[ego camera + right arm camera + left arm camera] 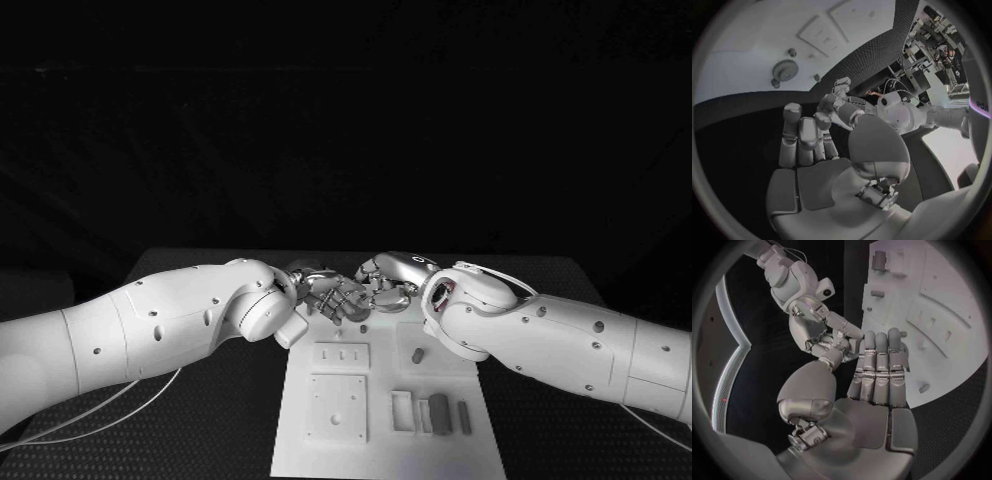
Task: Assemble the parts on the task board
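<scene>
Overhead, white task board (335,440) with small grey parts (440,412); both hands' grasp unclear.

Black table (202,420), dark backdrop behind.

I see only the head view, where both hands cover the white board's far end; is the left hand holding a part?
Observer: No; in the left wrist view the left hand shows straight fingers and a bare palm.
Operator: What on the board am I missing?
Observer: The right wrist view shows a round, toothed grey part lying flat on the white task board.
Operator: And the other hand?
Observer: The right hand has a bare palm and bent fingers; whether its fingertips pinch anything, I cannot tell.
</scene>
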You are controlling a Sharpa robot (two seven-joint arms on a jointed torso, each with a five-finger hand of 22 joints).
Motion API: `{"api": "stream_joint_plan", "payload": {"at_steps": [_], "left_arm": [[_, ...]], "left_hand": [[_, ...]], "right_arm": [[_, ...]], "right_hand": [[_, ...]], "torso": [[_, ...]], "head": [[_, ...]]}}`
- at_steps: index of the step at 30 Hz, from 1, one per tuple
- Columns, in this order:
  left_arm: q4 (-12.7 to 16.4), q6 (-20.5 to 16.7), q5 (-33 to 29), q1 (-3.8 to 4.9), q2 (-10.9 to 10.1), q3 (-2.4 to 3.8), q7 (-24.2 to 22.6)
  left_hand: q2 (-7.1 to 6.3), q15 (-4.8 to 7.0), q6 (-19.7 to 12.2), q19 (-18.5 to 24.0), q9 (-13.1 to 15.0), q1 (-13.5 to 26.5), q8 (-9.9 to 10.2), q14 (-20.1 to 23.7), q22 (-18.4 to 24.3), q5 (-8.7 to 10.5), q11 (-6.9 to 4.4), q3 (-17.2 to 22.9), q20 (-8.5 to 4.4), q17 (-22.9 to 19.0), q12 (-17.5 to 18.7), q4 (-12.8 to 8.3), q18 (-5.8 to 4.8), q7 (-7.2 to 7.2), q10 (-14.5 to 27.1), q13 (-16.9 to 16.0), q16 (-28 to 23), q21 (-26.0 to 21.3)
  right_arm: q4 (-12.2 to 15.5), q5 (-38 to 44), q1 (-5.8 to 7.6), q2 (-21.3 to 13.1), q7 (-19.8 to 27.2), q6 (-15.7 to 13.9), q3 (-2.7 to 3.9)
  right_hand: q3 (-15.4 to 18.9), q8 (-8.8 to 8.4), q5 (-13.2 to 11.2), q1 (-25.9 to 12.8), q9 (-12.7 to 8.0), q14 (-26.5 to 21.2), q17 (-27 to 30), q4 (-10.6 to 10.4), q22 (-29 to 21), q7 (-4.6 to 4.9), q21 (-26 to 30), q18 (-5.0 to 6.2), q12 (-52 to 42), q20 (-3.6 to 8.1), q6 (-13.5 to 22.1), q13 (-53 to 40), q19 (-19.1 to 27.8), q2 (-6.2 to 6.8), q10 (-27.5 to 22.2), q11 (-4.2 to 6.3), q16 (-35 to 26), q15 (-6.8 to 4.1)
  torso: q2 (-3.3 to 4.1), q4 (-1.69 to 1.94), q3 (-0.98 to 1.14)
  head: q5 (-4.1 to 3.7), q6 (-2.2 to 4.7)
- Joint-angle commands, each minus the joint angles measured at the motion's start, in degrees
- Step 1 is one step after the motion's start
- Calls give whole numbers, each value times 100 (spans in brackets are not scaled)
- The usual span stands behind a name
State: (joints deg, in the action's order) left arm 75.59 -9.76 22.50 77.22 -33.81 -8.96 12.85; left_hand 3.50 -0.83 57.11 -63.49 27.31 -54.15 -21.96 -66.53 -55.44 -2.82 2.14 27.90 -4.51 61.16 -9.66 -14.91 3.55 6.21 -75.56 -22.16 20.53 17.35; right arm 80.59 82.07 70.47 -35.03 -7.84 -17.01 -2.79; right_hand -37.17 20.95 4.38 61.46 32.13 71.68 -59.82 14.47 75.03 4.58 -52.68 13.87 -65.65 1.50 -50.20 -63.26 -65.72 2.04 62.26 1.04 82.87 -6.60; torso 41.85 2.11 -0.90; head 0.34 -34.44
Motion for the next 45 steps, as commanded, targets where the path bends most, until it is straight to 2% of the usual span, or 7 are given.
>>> {"api": "stream_joint_plan", "payload": {"at_steps": [1,16,23,30,32,36,45], "left_arm": [[5,-79,47,17,27,18,-85],[-11,-136,120,16,38,18,-45],[-20,-207,157,15,38,17,-50],[-38,-219,227,13,24,17,-21],[-54,-212,247,13,19,17,5],[-75,-184,315,12,9,17,49],[-75,105,473,7,-2,17,146]], "left_hand": [[78,30,75,-46,33,-33,-34,-40,-37,1,-12,51,-31,23,-35,-17,57,-4,-64,-37,54,55],[163,63,202,-76,88,-81,-55,-62,-163,-22,-45,220,-81,60,-56,-108,28,-61,-111,-166,137,108],[228,97,276,-123,192,-60,-85,-106,-272,-165,-83,291,-122,94,-110,-147,19,-98,-177,-287,224,165],[229,176,337,-202,461,-28,-145,-160,-535,-294,-147,319,-202,208,-311,-161,17,-147,-214,-527,498,313],[228,186,331,-197,539,-26,-147,-143,-603,-296,-154,331,-214,221,-363,-162,14,-151,-190,-593,560,336],[225,193,329,-196,606,-30,-146,-130,-658,-288,-160,343,-222,226,-410,-164,14,-155,-173,-650,610,352],[208,202,332,-198,694,-47,-140,-120,-730,-293,-170,360,-232,225,-471,-167,16,-162,-150,-723,676,371]], "right_arm": [[27,40,-26,26,57,167,-12],[49,11,-37,20,60,167,-12],[18,-60,-52,22,70,138,-13],[1,-198,-53,-22,138,92,-13],[5,-255,-54,-56,143,48,-14],[15,-274,-60,-93,151,2,-14],[-47,-287,-69,-195,120,-75,-14]], "right_hand": [[-1,36,19,-9,12,29,-6,28,97,51,-35,113,-36,24,-858,6,-25,-37,-15,8,15,-25],[-1,34,19,-16,17,31,-6,37,97,51,-37,113,-37,25,-860,5,-27,-37,-14,9,16,-26],[3,27,18,-32,22,8,32,54,96,53,-34,113,-33,25,-851,7,-24,-8,-18,7,4,-26],[15,-157,19,-196,-19,-232,315,-82,84,139,21,113,84,-9,-593,61,42,378,-157,-72,-116,31],[90,-270,7,-271,-52,-308,376,-110,86,201,39,113,114,-23,-416,73,72,509,-217,-128,-147,79],[183,-355,9,-292,-74,-345,373,-109,88,266,55,113,128,-30,-292,84,101,549,-267,-189,-154,138],[212,-407,13,-273,-86,-378,375,-123,84,299,77,113,143,-42,-224,99,125,565,-309,-222,-167,170]], "torso": [[0,-1,3],[5,-1,0],[7,-3,7],[6,-1,6],[7,-2,8],[10,-2,12],[5,-2,11]], "head": [[3,-5],[2,-17],[8,-37],[10,-56],[13,-61],[15,-62],[13,-57]]}}
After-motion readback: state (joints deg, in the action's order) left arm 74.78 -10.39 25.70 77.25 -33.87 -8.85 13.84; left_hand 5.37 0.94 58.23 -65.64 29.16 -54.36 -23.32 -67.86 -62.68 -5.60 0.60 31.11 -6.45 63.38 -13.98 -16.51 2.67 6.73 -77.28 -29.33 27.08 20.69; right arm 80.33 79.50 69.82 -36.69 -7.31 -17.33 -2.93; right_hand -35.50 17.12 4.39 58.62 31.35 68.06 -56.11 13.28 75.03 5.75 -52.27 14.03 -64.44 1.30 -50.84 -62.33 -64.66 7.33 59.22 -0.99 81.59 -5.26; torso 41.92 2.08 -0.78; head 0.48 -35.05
